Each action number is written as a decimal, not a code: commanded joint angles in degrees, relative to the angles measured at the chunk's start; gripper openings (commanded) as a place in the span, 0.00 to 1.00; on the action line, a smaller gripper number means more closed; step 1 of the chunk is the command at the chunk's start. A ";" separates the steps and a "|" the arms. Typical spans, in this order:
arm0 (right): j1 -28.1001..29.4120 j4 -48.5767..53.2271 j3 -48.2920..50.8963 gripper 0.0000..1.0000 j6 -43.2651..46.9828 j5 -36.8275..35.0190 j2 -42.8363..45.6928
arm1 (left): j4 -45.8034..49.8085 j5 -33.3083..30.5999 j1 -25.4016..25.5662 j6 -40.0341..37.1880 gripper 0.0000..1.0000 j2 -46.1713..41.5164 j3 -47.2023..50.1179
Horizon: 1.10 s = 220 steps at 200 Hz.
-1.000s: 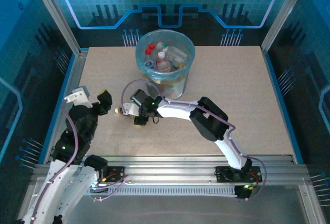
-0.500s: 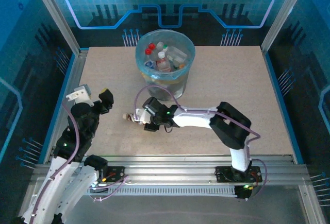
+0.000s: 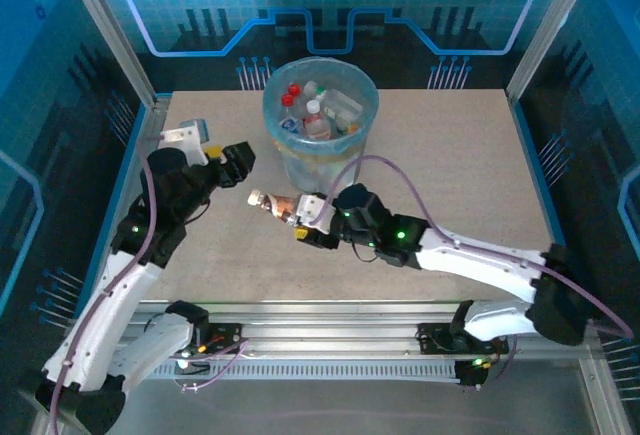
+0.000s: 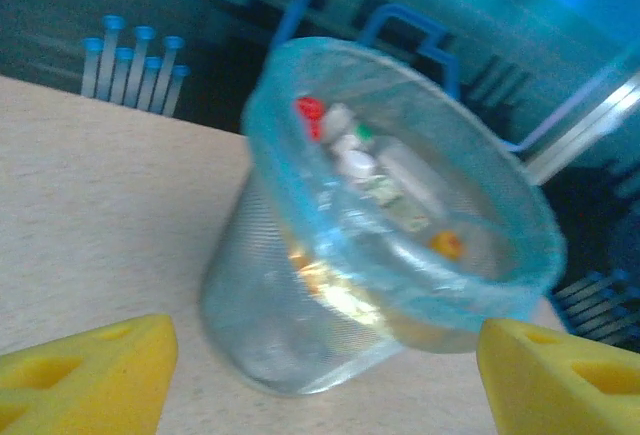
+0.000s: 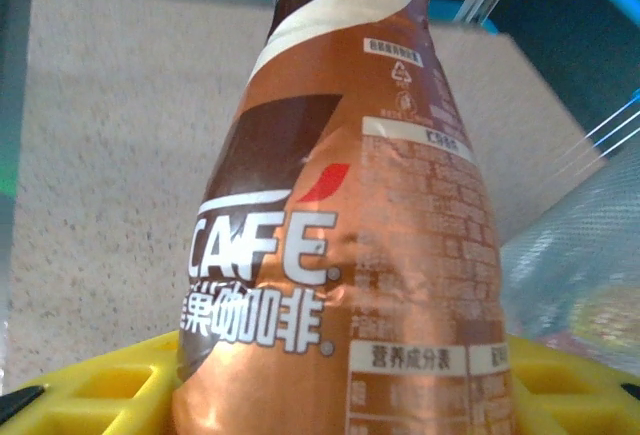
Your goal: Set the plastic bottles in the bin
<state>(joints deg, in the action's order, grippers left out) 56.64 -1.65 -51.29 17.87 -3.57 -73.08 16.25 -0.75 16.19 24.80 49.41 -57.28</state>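
Your right fingers (image 5: 90, 387), yellow pads moulded with square recesses, are closed on the fat lower body of a brown bottle (image 5: 350, 235), which fills the gap between them. Its label is a glossy, slightly wrinkled copper-brown sleeve with a white swoosh, white CAFE lettering and panels of fine print, and the body tapers toward the neck, away from the wrist. From above, the right gripper (image 3: 302, 221) holds that bottle about level, its pale cap pointing left, just in front of the bin (image 3: 310, 165). The bottle is held clear of the table (image 3: 450, 155), a flat, speckled beige board. Your left fingers (image 4: 90, 370), the same yellow wedge-shaped pads, stand wide apart with nothing between them. The left gripper (image 3: 218, 147) hovers to the left of the bin, aimed at it. The bin is a round, translucent pale-blue bucket that narrows toward the bottom. Its wall is finely ribbed, and a clear bag (image 4: 480, 295) is folded over the rim. Inside lie the bottles (image 3: 316, 117), clear plastic with red and white caps, piled together.
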 commanded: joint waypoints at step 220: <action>-22.36 3.26 10.45 0.48 -13.74 10.67 31.72 | -22.71 28.48 16.17 11.27 0.83 21.23 -18.22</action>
<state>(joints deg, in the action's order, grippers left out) 35.05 1.23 -42.13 5.80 6.35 -43.40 -3.66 24.18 32.05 33.01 69.34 -73.08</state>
